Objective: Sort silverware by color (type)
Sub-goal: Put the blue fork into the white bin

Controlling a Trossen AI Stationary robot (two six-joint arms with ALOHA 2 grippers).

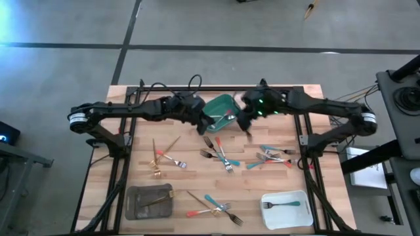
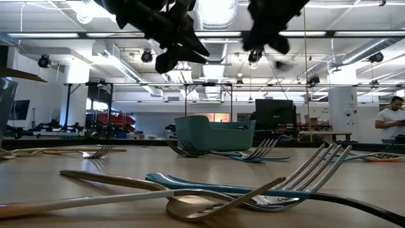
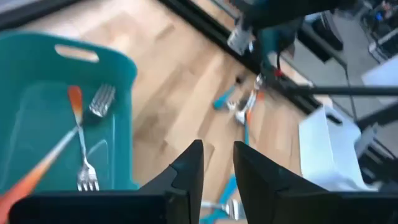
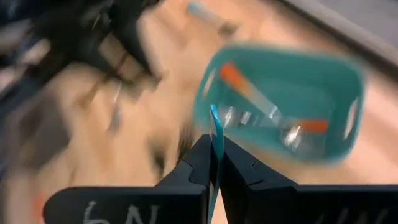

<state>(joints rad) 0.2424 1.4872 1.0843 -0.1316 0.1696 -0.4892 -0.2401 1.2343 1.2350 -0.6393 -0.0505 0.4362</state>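
Both arms are raised over the back middle of the table [image 1: 131,111], meeting at the green tray [image 1: 220,111].

Left gripper [image 3: 216,163]: held just beside the tray's left-front edge. Its fingers [image 3: 189,163] are seen parted by a narrow gap, nothing between them.

Right gripper [image 4: 216,163]: held off the tray's right side, fingers pressed together on a teal-handled utensil [image 4: 215,134]; the thin teal handle is seen sticking up out of the closed tips. Utensil type cannot be told from the blurred wrist view.

Silverware layout:
- Green tray: red-handled forks [image 3: 79,134] lie inside, at least two, crossed.
- Gold pieces [image 1: 164,154] are scattered on the wood left of centre; one gold piece is in the grey tray [image 1: 149,201] at front left.
- Centre pile [image 1: 220,154]: mixed teal and red forks, overlapping, just in front of the green tray.
- Right pile [image 1: 272,157]: teal and red pieces tangled, near the right arm's base frame.
- Front centre [image 1: 213,206]: one teal, one red, one gold, crossed.
- White tray [image 1: 287,208] at front right: a single teal fork [image 1: 282,204] lies in it.

A person [image 2: 391,123] is seen in the room behind, far right in the low view.
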